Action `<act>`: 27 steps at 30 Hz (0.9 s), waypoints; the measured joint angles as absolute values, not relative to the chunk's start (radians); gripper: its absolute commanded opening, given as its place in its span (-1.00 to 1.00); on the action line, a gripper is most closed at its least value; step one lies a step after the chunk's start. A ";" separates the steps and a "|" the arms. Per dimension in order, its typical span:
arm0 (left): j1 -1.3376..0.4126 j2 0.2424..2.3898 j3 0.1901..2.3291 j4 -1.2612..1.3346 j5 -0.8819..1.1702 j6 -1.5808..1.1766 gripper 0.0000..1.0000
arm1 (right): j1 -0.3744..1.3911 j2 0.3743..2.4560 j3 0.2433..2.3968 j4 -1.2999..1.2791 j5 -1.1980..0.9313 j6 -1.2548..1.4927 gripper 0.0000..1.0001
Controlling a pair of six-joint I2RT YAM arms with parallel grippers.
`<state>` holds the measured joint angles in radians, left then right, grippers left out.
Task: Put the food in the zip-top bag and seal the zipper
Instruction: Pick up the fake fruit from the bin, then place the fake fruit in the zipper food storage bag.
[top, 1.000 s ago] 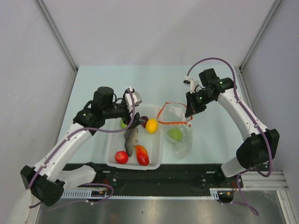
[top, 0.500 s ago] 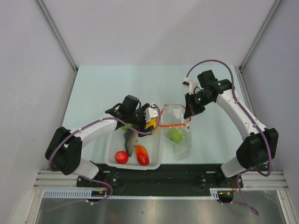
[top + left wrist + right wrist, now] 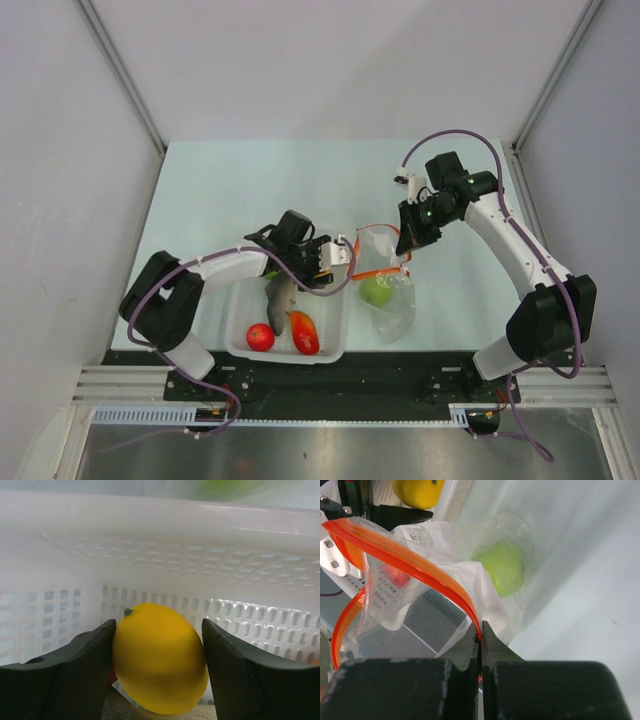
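Observation:
My left gripper reaches into the white basket's far right corner, closing on the yellow-orange round fruit, which sits low by the basket wall. My right gripper is shut on the orange-red zipper strip and holds the clear zip-top bag up with its mouth open, just right of the basket. The green ball fruit lies inside the bag, as the right wrist view also shows. The grey fish, the red round fruit and the orange-red pepper piece lie in the basket.
The white perforated basket stands near the table's front edge, and its wall is right behind the yellow fruit. The bag mouth is a few centimetres to the right of the left gripper. Grey walls close in the table on both sides.
My left arm swung right and down into the basket's far right corner, and its jaws now flank the yellow fruit. My right gripper still holds the bag mouth.

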<state>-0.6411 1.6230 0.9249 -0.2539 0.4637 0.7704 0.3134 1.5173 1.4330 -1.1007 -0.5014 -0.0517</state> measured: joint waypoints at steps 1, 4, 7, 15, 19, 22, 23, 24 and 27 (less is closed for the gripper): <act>-0.641 1.620 0.925 -0.257 0.464 0.777 0.29 | 0.311 1.517 1.433 -1.102 -0.502 -0.052 -1.00; -0.632 1.585 0.924 -0.292 0.467 0.788 0.14 | 0.307 1.516 1.431 -1.101 -0.503 -0.052 -1.00; -0.616 1.497 0.924 -0.332 0.478 0.783 0.08 | 0.306 1.515 1.425 -1.101 -0.505 -0.052 -1.00; -0.590 1.293 1.100 -0.376 0.526 0.607 0.11 | 0.324 1.515 1.423 -1.100 -0.509 -0.052 -1.00; -0.653 1.308 1.277 -0.331 0.537 0.469 0.12 | 0.339 1.515 1.423 -1.099 -0.513 -0.052 -1.00; -0.729 1.336 1.342 -0.292 0.545 0.397 0.17 | 0.342 1.515 1.427 -1.100 -0.513 -0.052 -1.00; -0.747 1.348 1.354 -0.287 0.546 0.385 0.21 | 0.343 1.515 1.430 -1.100 -0.513 -0.052 -1.00; -0.771 1.364 1.364 -0.281 0.545 0.373 0.39 | 0.343 1.515 1.433 -1.101 -0.512 -0.052 -1.00; -0.833 1.419 1.369 -0.282 0.546 0.347 0.85 | 0.342 1.515 1.442 -1.102 -0.513 -0.052 -1.00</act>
<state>-0.8333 1.4185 1.3685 -0.2817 0.5461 0.3466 0.3424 1.5146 1.4418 -1.1015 -0.5125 -0.0521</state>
